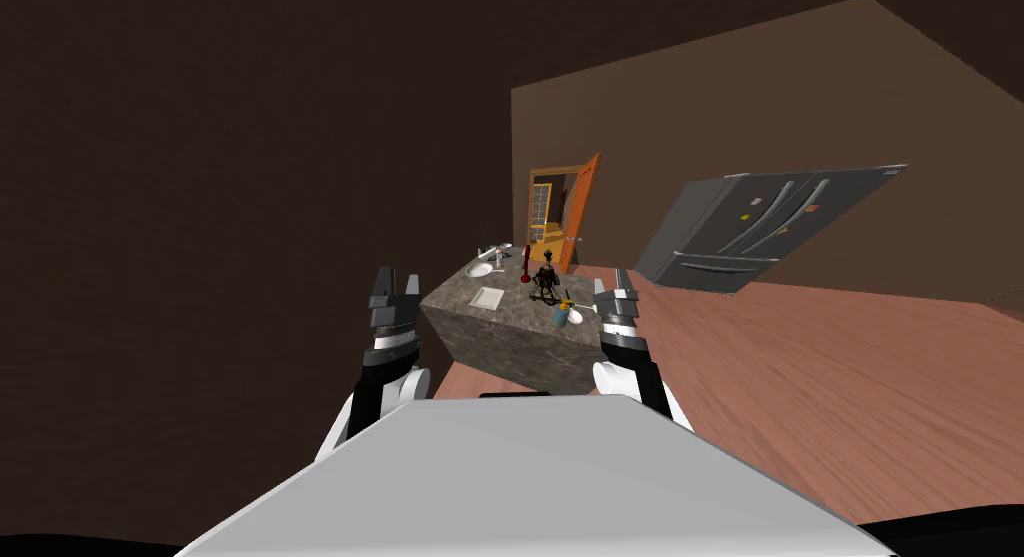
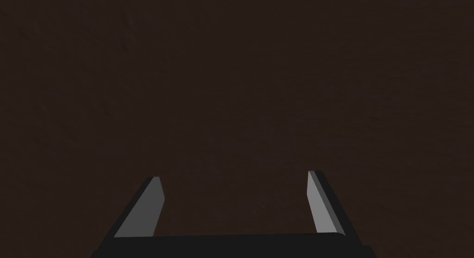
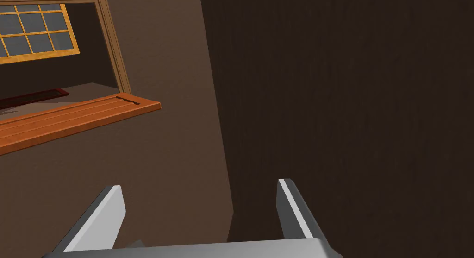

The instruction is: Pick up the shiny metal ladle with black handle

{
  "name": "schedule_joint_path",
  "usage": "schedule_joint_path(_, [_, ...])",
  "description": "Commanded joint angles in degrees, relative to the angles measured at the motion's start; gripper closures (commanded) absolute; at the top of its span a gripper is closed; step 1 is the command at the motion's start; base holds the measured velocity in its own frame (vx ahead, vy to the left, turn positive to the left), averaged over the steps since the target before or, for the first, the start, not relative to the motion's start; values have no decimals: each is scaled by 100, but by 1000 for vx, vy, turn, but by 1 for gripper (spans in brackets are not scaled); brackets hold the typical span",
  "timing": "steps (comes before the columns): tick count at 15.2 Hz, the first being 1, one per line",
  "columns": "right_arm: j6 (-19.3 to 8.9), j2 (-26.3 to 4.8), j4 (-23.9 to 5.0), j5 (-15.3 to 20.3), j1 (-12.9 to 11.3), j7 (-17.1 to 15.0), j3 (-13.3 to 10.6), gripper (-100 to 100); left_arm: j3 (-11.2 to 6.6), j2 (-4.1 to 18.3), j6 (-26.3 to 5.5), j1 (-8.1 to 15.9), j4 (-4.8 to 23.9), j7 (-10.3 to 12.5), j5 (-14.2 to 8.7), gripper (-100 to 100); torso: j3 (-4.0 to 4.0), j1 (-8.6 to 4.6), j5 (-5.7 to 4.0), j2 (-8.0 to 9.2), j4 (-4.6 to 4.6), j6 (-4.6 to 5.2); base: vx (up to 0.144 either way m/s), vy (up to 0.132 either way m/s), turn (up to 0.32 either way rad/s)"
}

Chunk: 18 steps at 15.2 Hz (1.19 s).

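Left hand [image 1: 397,279] and right hand [image 1: 618,277] open wide, empty. Bench [image 1: 500,346] well apart; ladle indistinct. Advise closing in before reaching.

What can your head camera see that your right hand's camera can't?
Head camera: a grey stone counter with a blue cup and other small things on it, a grey fridge, the reddish wood floor and my left pincer, open. Right hand's camera: a dark red strip past the doorway. Both: the open orange door, the paned window beyond it, a brown wall and my right pincer, open.
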<state>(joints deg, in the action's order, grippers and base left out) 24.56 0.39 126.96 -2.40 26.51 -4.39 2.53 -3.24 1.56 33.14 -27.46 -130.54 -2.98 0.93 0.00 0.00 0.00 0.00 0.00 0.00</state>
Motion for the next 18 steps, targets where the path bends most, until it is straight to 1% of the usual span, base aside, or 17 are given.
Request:
schedule_joint_path(1, [-96, -219, -1, 8, -12, -95, 56, -100, 0, 0, 0, 0, 0, 0, 0, 0, 0, 0, 0, 0, 0, 0, -9, -13, 14])
schedule_joint_path(2, [-194, -365, -3, 15, -25, -191, 112, -100, 0, 0, 0, 0, 0, 0, 0, 0, 1, -5, -1, 2, 0, 0, -21, -35, 30])
schedule_joint_path(3, [-194, -382, -3, 15, -25, -191, 112, -100, 0, 0, 0, 0, 0, 0, 0, 0, 3, -13, -2, 5, 1, 0, -25, -44, 26])
schedule_joint_path(4, [-323, -554, -8, 22, -42, -316, 186, -100, 0, 0, 0, 0, 0, 0, 0, 0, 4, -18, -4, 8, 2, 0, -33, -53, 25])
schedule_joint_path(5, [-323, -554, -8, 22, -42, -316, 186, -100, 0, 0, 0, 0, 0, 0, 0, 0, 6, -23, -5, 11, 2, 0, -32, -51, 23])
schedule_joint_path(7, [-612, -871, -33, 34, -88, -618, 380, -100, 0, 1, 0, 1, 0, 0, 0, 0, 7, -27, -6, 13, 3, 0, -38, -61, 52])
schedule_joint_path(8, [-670, -913, -33, 34, -88, -648, 380, -100, 0, 1, 0, 1, 0, 0, 0, 0, 9, -32, -6, 16, 3, 0, -43, -66, 54])
schedule_joint_path(9, [-670, -913, -33, 34, -88, -648, 380, -100, 0, 1, 0, 1, 0, 0, 0, 0, 10, -32, -7, 17, 4, 0, -34, -49, 15])
schedule_joint_path(10, [-880, -1098, -54, 35, -116, -849, 498, -100, -1, 1, 0, 0, 0, 0, 0, 0, 9, -28, -6, 16, 4, 1, -37, -46, 36])
schedule_joint_path(11, [-885, -1098, -54, 35, -116, -849, 498, -100, 0, 1, 0, 1, 0, 0, 0, 0, 9, -27, -6, 16, 3, 0, -40, -44, 45])
schedule_joint_path(12, [-1064, -1285, -84, 33, -147, -1050, 629, -100, 0, 0, 0, 1, 0, 0, 0, 0, 9, -24, -6, 16, 4, 0, -47, -49, 63])
schedule_joint_path(13, [-1127, -1285, -84, 33, -147, -1072, 629, -100, 0, 0, 0, 1, 0, 0, 0, 0, 10, -26, -5, 18, 4, -1, -46, -56, 51])
schedule_joint_path(14, [-1275, -1475, -124, 24, -181, -1252, 770, -100, 0, 1, 0, 1, 0, 0, 0, 0, 11, -27, -6, 18, 4, 0, -53, -69, 84])
schedule_joint_path(15, [-1393, -1475, -124, 24, -181, -1315, 770, -100, 0, 1, 0, 1, 0, 0, 0, 0, 12, -32, -6, 20, 4, -1, -46, -70, 69])
schedule_joint_path(16, [-1393, -1475, -124, 24, -181, -1315, 770, -100, 0, 1, 0, 1, 0, 0, 0, 0, 11, -34, -7, 19, 4, 0, -24, -49, 19])
schedule_joint_path(17, [-1611, -1664, -174, 10, -216, -1544, 921, -100, -1, 1, 0, 0, 0, 0, 0, 0, 9, -29, -7, 15, 4, 1, -26, -48, 57])
schedule_joint_path(18, [-1684, -1664, -174, 10, -216, -1575, 921, -100, 0, 1, 0, 1, 0, 0, 0, 0, 7, -28, -6, 13, 3, -1, -34, -53, 74])
